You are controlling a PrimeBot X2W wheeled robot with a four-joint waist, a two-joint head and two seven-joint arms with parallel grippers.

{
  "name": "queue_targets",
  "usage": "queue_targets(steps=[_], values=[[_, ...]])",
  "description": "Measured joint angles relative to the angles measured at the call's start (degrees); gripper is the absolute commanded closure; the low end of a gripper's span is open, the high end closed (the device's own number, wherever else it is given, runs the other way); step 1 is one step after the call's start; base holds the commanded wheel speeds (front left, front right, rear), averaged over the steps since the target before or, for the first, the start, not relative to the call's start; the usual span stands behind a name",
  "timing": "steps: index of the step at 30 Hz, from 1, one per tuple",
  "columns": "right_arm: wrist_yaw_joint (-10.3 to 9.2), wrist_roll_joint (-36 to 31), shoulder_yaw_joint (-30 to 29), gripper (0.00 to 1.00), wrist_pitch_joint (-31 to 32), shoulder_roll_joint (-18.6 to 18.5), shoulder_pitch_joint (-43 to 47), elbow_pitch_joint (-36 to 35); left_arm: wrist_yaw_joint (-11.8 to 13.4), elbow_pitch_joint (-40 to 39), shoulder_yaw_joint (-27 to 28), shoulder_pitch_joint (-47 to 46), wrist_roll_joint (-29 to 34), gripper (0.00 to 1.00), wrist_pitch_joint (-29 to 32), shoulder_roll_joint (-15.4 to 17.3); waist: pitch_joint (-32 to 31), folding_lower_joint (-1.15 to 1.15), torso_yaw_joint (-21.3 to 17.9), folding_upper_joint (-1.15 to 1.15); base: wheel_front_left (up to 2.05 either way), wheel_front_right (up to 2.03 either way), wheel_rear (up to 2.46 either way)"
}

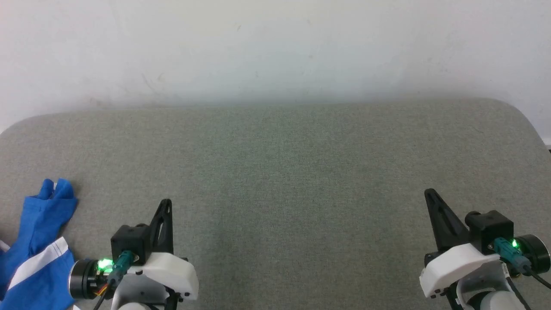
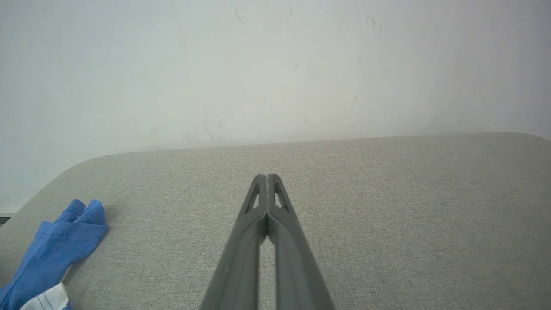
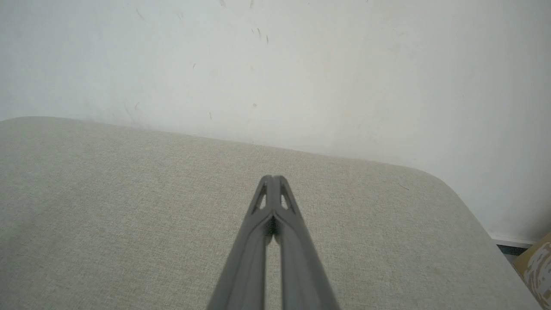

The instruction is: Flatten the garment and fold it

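Left fingers [image 1: 165,215] and right fingers [image 1: 434,206] sit nearest, low in the head view, each pair pressed shut on nothing, tips toward the far wall [image 1: 275,51]. Garment [image 1: 36,245]: blue with a white stripe, bunched in a heap at the near-left corner of the desk [image 1: 275,172], just left of the left wrist, clear of the fingers; part runs off the frame. Step, as I judge it: nothing begun, with flattening not started and the garment ungrasped. Next move likely calls for the left fingers to part, swing left and take an edge of the heap, then draw it toward desk centre where both arms can spread it. The right arm is well apart from it and would have to reach across. Views differ: left wrist view gives the heap's far tip with a stitched hem, and the shut fingers plainly. Right wrist view gives the desk's rounded far-right corner and a tan patterned thing [image 3: 538,267] beyond it, too little seen to name.
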Motion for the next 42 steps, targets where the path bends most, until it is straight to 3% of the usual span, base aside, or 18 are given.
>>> queue_targets(steps=[12, 13, 42], values=[[0.00, 0.00, 0.00, 1.00, 0.00, 0.00, 0.00, 0.00, 0.00, 0.00, 0.00, 0.00, 0.00, 1.00, 0.00, 0.00, 0.00, 0.00, 0.00, 0.00, 0.00, 0.00, 0.00], [0.00, 0.02, 0.00, 0.00, 0.00, -0.01, 0.02, -0.01, 0.01, 0.01, -0.02, 0.01, 0.00, 0.00, 0.00, 0.00, 0.00, 0.00, 0.00, 0.00, 0.00, 0.00, 0.00], [0.00, 2.00, -0.97, 0.00, -2.25, -0.04, 0.15, 1.13, 0.03, 1.08, -0.90, -0.06, -3.33, 0.00, -2.66, 0.00, 0.09, 0.00, 2.30, 0.00, 0.00, 0.00, 0.00]])
